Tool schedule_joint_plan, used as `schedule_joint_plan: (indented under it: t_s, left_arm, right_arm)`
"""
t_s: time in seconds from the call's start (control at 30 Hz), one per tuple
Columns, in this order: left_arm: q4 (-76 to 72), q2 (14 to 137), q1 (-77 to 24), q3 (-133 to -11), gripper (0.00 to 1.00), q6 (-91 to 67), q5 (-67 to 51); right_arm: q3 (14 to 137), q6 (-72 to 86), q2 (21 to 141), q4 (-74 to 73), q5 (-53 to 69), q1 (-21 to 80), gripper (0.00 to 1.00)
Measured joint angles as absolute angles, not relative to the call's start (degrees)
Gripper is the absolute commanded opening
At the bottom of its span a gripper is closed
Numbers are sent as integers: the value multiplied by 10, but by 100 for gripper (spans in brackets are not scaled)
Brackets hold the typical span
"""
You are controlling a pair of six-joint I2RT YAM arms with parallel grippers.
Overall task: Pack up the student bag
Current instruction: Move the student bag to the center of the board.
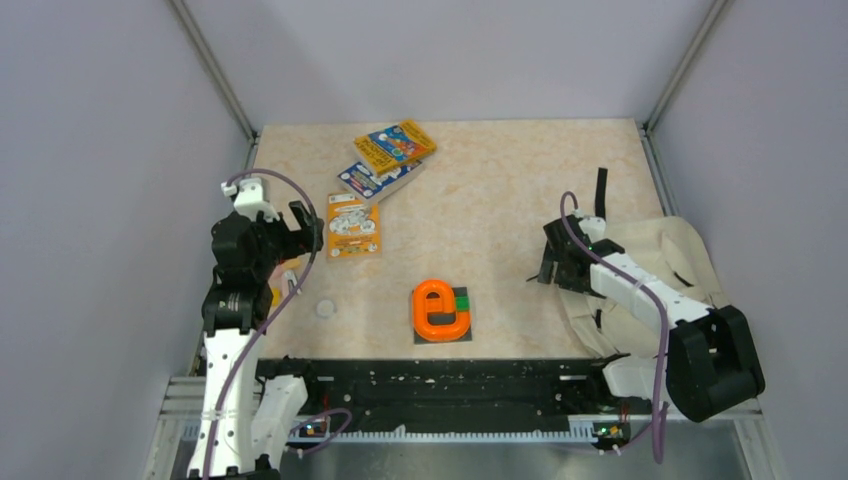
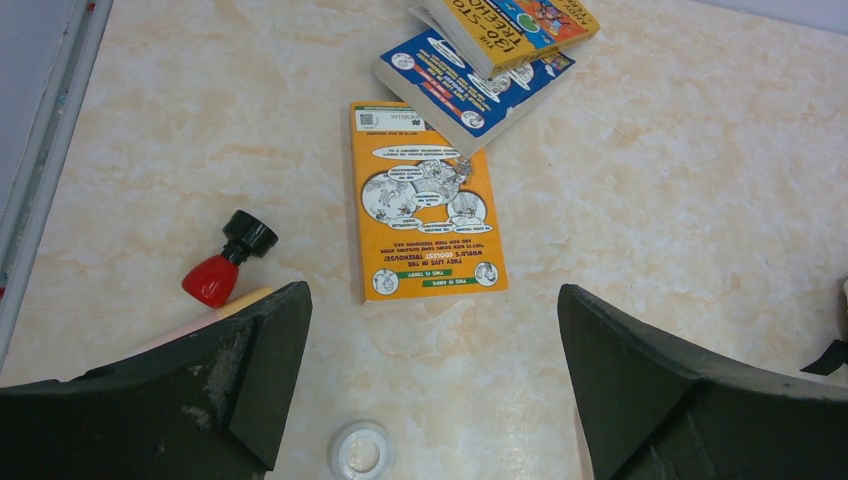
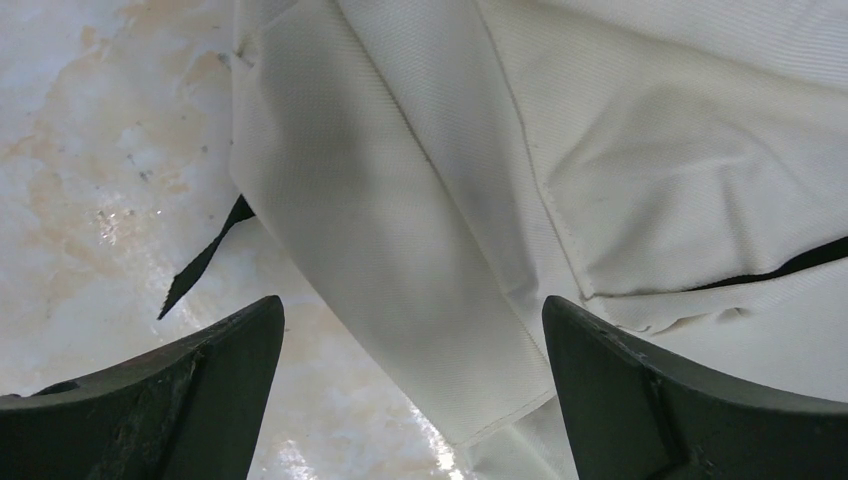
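Nothing is looking packed yet. On the left, the left jaws are gaping wide and gripping nothing, hovering over an orange book (image 2: pixel 425 200). A red bottle (image 2: pixel 212 278) and a tape roll (image 2: pixel 362 450) are lying close by, with two more books (image 1: pixel 392 155) stacked beyond. An orange ring toy (image 1: pixel 441 310) is sitting mid-counter (image 1: pixel 520 190). On the right, the student bag (image 1: pixel 690 248) is slumping at the counter's edge. The right jaws, equally wide and empty, are hanging just above its cream fabric.

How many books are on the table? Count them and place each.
3. A yellow book lies farthest, resting on a blue book; an orange book lies flat just nearer. Others may be hidden under the student bag.
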State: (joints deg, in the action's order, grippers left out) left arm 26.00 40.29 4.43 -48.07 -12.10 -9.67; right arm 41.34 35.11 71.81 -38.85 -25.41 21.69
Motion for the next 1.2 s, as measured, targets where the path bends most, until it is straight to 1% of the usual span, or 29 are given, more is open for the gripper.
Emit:
schedule_joint_plan:
  t_s: [0.27, 0.43, 0.5, 0.63, 0.67, 0.73, 0.77, 0.8, 0.87, 1.03, 1.1, 1.2]
  left_arm:
    - [260, 409, 44, -481, 98, -121, -97]
    - [260, 409, 44, -481, 98, -121, -97]
    - [260, 409, 44, -481, 98, -121, -97]
    - [260, 409, 44, -481, 98, -121, -97]
    - [260, 409, 44, -481, 98, -121, -97]
    - [260, 409, 44, -481, 98, -121, -97]
    - [260, 409, 44, -481, 98, -121, -97]
    - [260, 409, 44, -481, 98, -121, -97]
    - [260, 409, 44, -481, 98, -121, -97]
    - [260, 407, 44, -481, 98, -121, -96]
    - [260, 406, 44, -481, 98, -121, -95]
    - [260, 406, 44, -481, 98, -121, -91]
  right_arm:
    - [414, 345, 720, -378, -277, 217, 99]
    - [415, 345, 747, -367, -287, 217, 98]
    - [415, 345, 761, -360, -289, 217, 90]
    - [416, 346, 787, -348, -297, 217, 56]
    - [416, 345, 790, -345, -299, 217, 46]
    - [416, 340, 790, -339, -300, 217, 19]
    - [417, 338, 790, -335, -303, 217, 8]
    - [418, 334, 790, -333, -307, 217, 0]
    - [419, 327, 790, -330, -311, 217, 0]
    - [444, 311, 791, -312, -279, 217, 0]
    - [468, 309, 804, -307, -263, 217, 0]
    - [525, 311, 853, -279, -249, 222, 0]
